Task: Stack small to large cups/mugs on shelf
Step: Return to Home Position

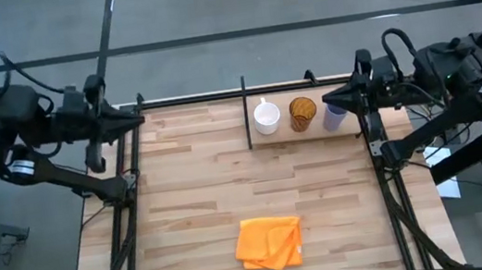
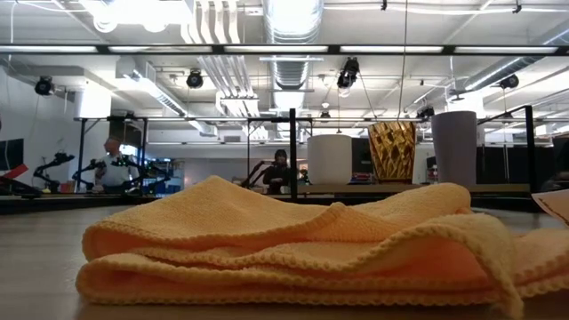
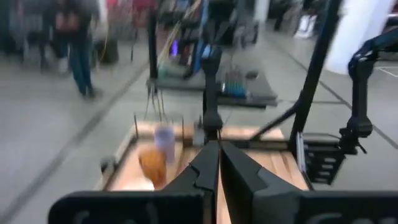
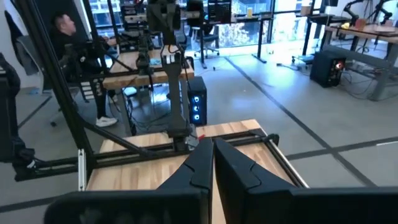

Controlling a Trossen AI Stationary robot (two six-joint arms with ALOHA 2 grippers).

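Three cups stand in a row on the shelf at the table's far right: a white mug, an amber cup and a lavender tumbler. They also show in the low view: the mug, the amber cup and the tumbler. My right gripper is shut and empty, raised just beyond the tumbler's far side, pointing toward the table's left. My left gripper is shut and empty over the far left corner.
A crumpled orange cloth lies near the table's front edge, at the middle. A thin black upright divider stands at the shelf's left end. People stand in the room beyond the table.
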